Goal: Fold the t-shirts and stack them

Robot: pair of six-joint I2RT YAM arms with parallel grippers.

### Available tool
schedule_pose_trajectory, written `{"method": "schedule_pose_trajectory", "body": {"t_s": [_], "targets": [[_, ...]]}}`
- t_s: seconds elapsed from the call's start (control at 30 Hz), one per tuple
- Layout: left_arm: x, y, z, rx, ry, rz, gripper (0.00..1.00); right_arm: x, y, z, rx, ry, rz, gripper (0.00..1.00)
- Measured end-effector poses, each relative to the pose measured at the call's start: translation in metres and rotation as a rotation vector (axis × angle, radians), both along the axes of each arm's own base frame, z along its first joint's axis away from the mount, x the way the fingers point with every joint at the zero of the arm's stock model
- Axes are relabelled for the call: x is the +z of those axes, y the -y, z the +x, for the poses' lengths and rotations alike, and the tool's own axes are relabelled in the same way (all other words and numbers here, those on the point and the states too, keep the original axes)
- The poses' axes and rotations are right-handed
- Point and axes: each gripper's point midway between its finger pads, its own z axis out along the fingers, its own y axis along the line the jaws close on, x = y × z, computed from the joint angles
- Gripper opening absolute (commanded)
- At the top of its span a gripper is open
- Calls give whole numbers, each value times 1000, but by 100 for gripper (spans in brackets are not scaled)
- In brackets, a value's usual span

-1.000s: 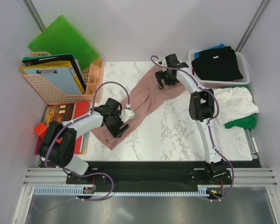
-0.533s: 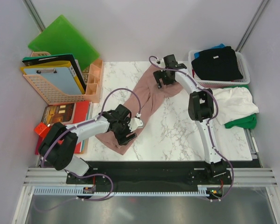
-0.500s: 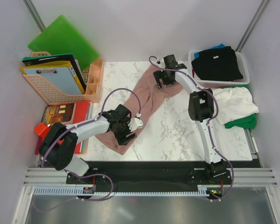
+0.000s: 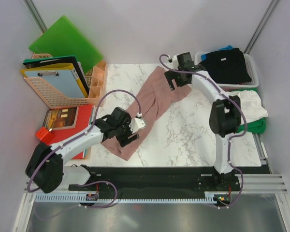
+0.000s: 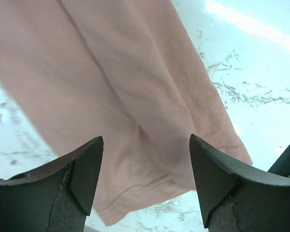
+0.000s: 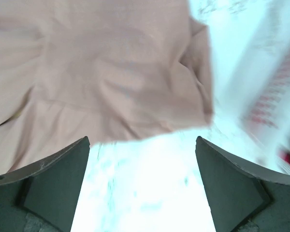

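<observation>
A: Where's the pink shirt (image 4: 152, 104)?
B: On desk (image 4: 183, 140), stretched diagonally, left of basket (image 4: 254, 67).
A: End effectors?
B: Both apart, empty: left end effector (image 4: 130, 135) over shirt end farthest from basket, right end effector (image 4: 177, 82) over nearest end.

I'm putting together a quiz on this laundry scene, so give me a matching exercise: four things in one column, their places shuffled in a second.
Things:
1. pink t-shirt
2. black t-shirt
3. white t-shirt
4. green folder

Places:
A. far left corner, behind the peach rack
B. in the white basket
C. stretched across the marble table
D. heaped on the right, just nearer than the basket

Pairs: 1-C; 2-B; 3-D; 4-A
</observation>
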Motion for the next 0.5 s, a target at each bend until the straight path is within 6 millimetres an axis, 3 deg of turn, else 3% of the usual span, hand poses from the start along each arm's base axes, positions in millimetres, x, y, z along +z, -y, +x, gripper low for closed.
{"method": "schedule_pose_trajectory", "body": {"t_s": [0.17,0.27,0.33,0.43,0.5], "targets": [[45,-3,13,21,189,-79,81,118,15,-46,19,182,50,98],[65,-13,22,69,296,-87,83,162,22,-86,67,245,75,98],[77,-25,32,125,368,-84,84,164,26,-112,96,238,82,98],[98,-60,54,281,507,-65,87,125,30,-160,146,117,81,98],[113,-97,69,439,590,-53,90,92,28,-187,178,8,71,98]]}}
